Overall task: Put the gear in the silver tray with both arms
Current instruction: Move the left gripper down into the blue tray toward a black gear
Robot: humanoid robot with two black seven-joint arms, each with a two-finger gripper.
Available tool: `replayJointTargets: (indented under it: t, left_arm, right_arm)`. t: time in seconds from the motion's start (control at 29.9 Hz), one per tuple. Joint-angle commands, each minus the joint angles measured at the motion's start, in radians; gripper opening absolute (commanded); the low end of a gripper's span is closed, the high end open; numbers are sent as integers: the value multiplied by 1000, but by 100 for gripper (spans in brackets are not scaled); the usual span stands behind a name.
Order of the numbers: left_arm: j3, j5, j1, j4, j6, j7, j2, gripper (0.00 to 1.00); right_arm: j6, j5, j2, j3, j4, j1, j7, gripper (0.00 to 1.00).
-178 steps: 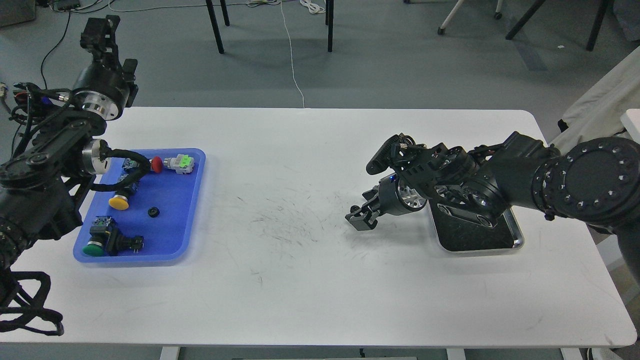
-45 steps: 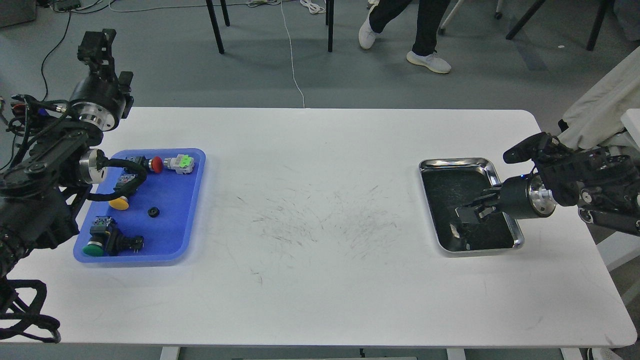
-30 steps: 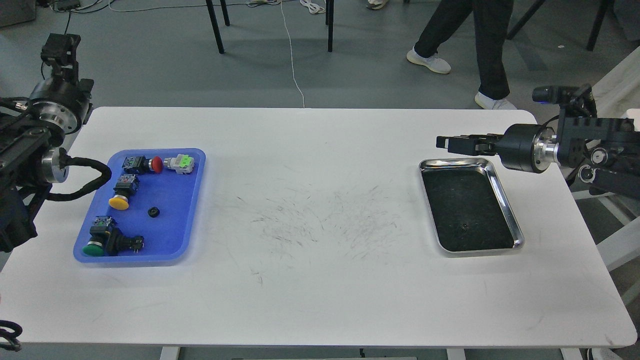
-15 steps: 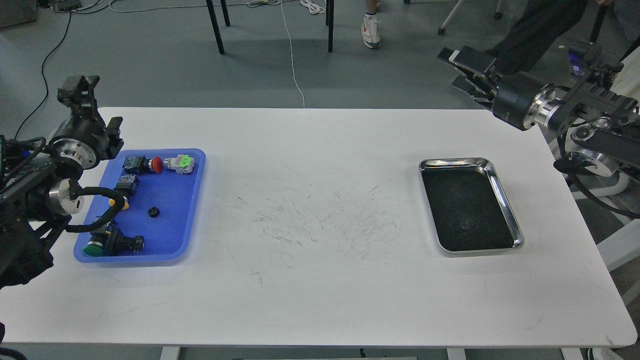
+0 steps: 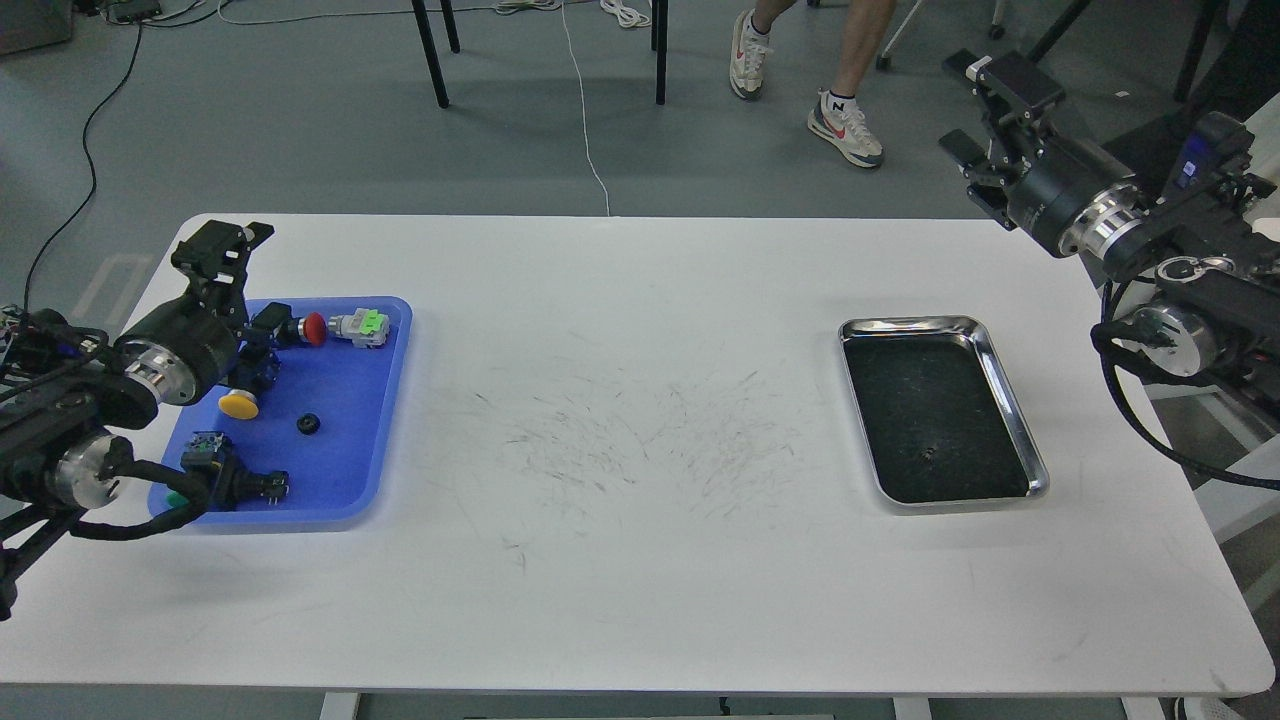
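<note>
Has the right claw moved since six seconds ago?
Yes. The right claw has risen and swung right, from left of the shiny silver metal tray to beyond its far-right corner.

We are showing two matte black arms, each carrying a shiny silver cylindrical wrist ring. Black cables are looping beside both wrists. Our left claw (image 5: 222,243) and right claw (image 5: 985,95) are ending in blocky black fingers.

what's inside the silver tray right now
The silver tray holds one small dark gear near its front, on a dark scuffed bottom. Nothing covers it; both pincers are elsewhere.
</note>
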Motion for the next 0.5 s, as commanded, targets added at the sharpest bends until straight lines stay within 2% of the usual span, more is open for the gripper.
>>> replayJointTargets:
  t: [0.0,0.1,0.23,0.4,0.47]
  left_arm:
    - [105,52,-33,-127,-27,14,101,98]
    - [141,89,-128,-147,0,14,141,98]
    - [138,78,-139,-267,33,25,189,98]
    - [144,90,-116,-292,175,25,207,98]
    - [140,84,-108,-376,223,23,230,98]
  right_arm:
    - [0,0,0,10,0,-3,0,93]
    - [0,0,1,16,0,-9,0,93]
    - [0,0,6,16,-1,-20,0,93]
    - [0,0,6,19,0,-25,0,93]
    - [0,0,4,19,-1,-25,0,93]
